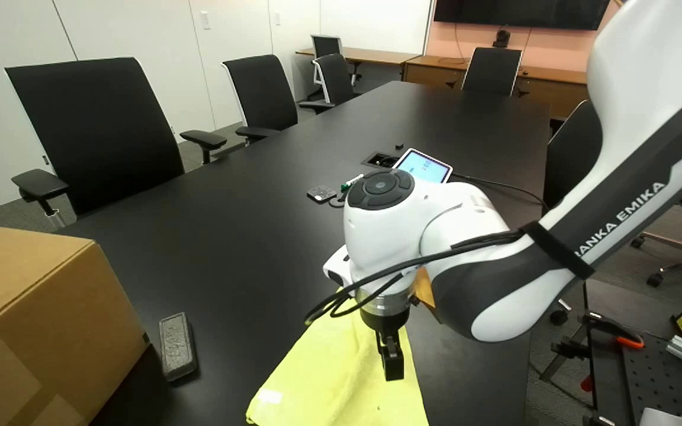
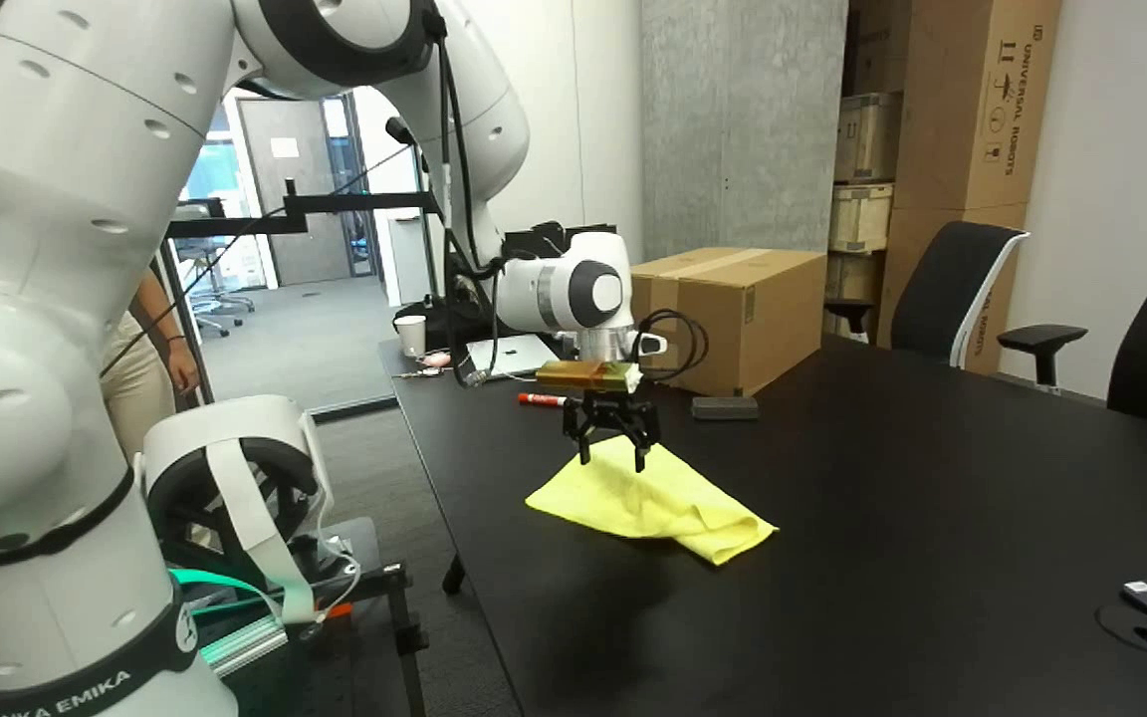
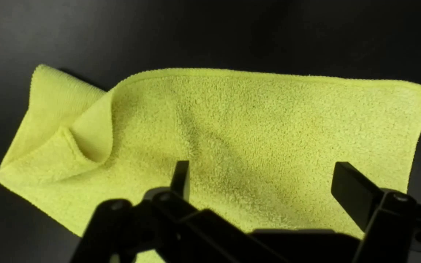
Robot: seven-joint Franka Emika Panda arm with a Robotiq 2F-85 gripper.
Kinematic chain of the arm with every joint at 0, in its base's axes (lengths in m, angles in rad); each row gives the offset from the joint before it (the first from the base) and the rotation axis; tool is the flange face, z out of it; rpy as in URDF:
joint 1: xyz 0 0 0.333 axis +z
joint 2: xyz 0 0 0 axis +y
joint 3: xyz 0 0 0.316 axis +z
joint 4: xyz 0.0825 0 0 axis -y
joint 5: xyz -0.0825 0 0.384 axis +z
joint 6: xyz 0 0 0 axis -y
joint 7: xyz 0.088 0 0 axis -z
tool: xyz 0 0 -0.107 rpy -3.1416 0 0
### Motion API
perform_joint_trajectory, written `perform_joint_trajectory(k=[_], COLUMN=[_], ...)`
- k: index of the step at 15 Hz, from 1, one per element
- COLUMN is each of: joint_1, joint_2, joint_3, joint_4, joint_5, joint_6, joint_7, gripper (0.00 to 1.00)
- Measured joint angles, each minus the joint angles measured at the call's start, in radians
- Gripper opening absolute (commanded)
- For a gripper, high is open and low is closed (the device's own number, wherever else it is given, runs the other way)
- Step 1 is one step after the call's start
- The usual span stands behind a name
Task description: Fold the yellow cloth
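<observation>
While the yellow cloth (image 3: 269,120) lies on the black surface (image 2: 882,597), one end rumpled and folded over itself, the gripper (image 2: 612,462) hangs above it, spread wide and holding nothing. In an exterior view, a red marker (image 2: 541,399), a whiteboard eraser (image 2: 724,408) and a cardboard box (image 2: 723,329) lie beyond it.

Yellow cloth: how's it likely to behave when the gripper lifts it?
Probably floppy: one end of the yellow cloth lies curled and folded over itself. Likely light for its size, since its edges look thin. Probably not slippery in the gripper, as the upward-facing side looks fuzzy.
</observation>
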Motion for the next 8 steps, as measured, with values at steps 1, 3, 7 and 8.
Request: perform_joint_trajectory(k=[1, 3, 7, 8], joint_1=[0.000, -0.002, -0.009, -0.012], joint_2=[-0.001, -0.005, -0.013, -0.015], joint_3=[0.001, 0.005, 0.016, 0.019], joint_4=[-0.012, -0.036, -0.072, -0.079], joint_5=[-0.014, -0.035, -0.041, -0.041], joint_6=[0.022, 0.059, 0.097, 0.099], joint_7=[-0.027, -0.071, -0.142, -0.161], gripper=[1.00, 1.00, 1.00, 1.00])
